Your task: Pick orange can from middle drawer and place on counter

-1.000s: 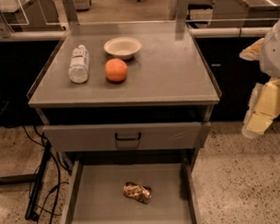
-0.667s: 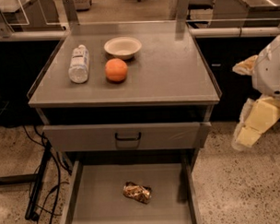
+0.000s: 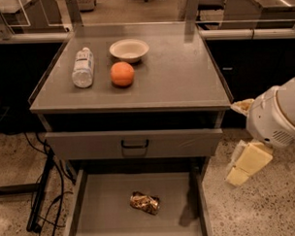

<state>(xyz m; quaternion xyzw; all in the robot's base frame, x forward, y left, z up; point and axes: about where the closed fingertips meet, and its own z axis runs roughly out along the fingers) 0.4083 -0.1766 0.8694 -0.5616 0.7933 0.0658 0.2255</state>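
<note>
Gripper [image 3: 247, 163] hangs angled down and left below the white arm's bulky wrist [image 3: 278, 116], outside and just right of the open middle drawer [image 3: 102, 214]; it is fully open. Orange can [image 3: 144, 202] lies near the centre of that drawer's floor.

Orange can [image 3: 144, 202]: small, crumpled, shiny brown-gold; lies on side, slightly skewed, near centre of middle drawer [image 3: 102, 214] floor. Middle drawer: shallow grey metal, low walls, pulled out. Counter [image 3: 175, 75]: flat grey top, raised rim, above drawer. Gripper [image 3: 247, 164]: right of drawer, outside it, well apart from can.
</note>
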